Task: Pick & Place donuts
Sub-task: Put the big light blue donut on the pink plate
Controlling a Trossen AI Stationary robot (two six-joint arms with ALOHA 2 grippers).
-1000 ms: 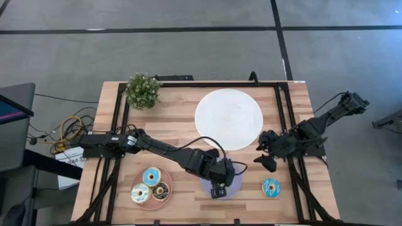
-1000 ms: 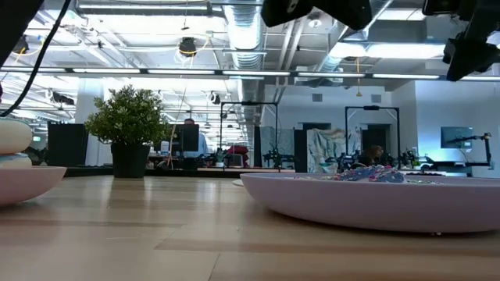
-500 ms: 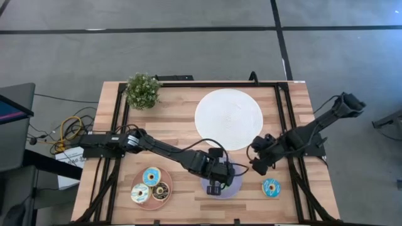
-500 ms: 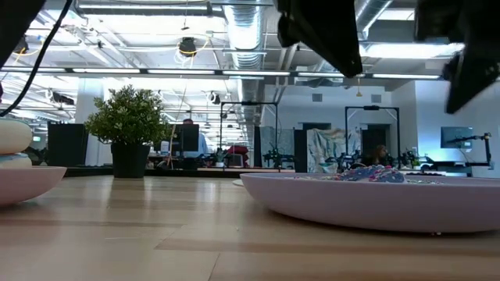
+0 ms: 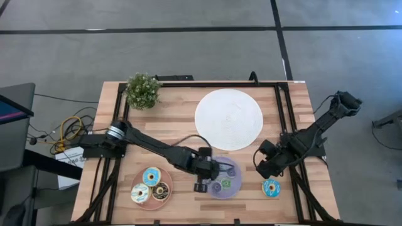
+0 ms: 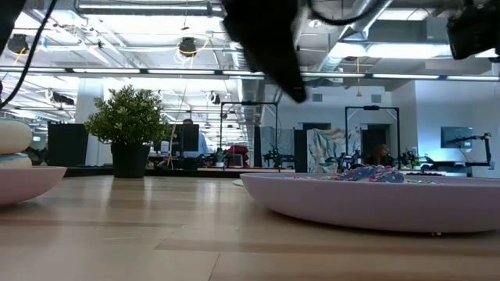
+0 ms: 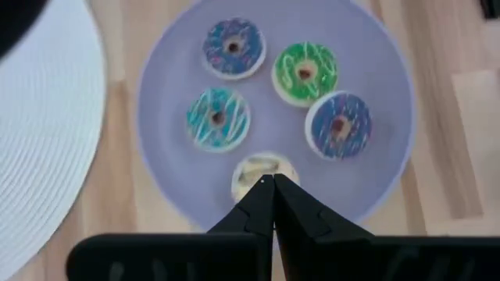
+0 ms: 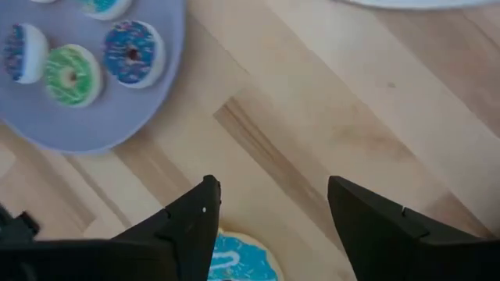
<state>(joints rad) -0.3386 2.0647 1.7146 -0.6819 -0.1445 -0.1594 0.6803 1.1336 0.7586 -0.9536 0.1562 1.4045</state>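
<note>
My left gripper (image 7: pixel 268 186) is shut and hangs above the near-left rim of the purple plate (image 5: pixel 235 182). Several tiny donuts lie on that plate: two purple, a green one (image 7: pixel 305 72), a teal one (image 7: pixel 218 119) and a cream one (image 7: pixel 262 168) just past the fingertips. My right gripper (image 8: pixel 273 207) is open above a larger blue-iced donut (image 5: pixel 271 186), which lies flat on the table; its top edge (image 8: pixel 234 261) shows between the fingers. Three larger donuts sit on the pink plate (image 5: pixel 164 199).
A large white placemat (image 5: pixel 228 119) lies toward the far side of the table. A small potted plant (image 5: pixel 142 90) stands at the far-left corner. Bare wood shows between the plates. A black frame runs along the table's left and right sides.
My left gripper has drawn back toward the table's left, from over the purple plate to its left rim, uncovering the tiny donuts. My right gripper has moved toward the near edge, closer to the blue-iced donut.
</note>
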